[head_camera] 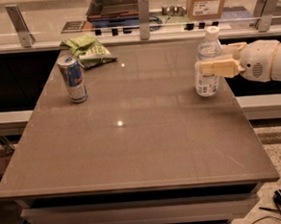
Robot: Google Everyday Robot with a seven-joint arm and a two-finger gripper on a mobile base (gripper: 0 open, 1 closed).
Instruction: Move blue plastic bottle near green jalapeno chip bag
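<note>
the robot's white-and-beige hand (215, 65) reaches in from the right edge and sits at the mid-body of the tall clear plastic bottle with the white cap and white-and-blue label (206, 84), partly across its front. i cannot tell whether the hand is clamped on it or only set around it.

the bottle stands upright near the right side of the grey-brown desk (143, 147), base flat on the surface, long axis vertical, cap pointing up.

it looks light and thin-walled, so it would likely dent under a hard squeeze, and the smooth plastic could slip. being tall and narrow, it may tip if taken too high. the labelled middle, where the hand is, seems the best place to hold it.

the crinkled light-green chip bag (89, 51) lies flat at the far left of the desk, well apart from the bottle. a blue-and-silver drink can (72, 79) stands just in front of the bag.
</note>
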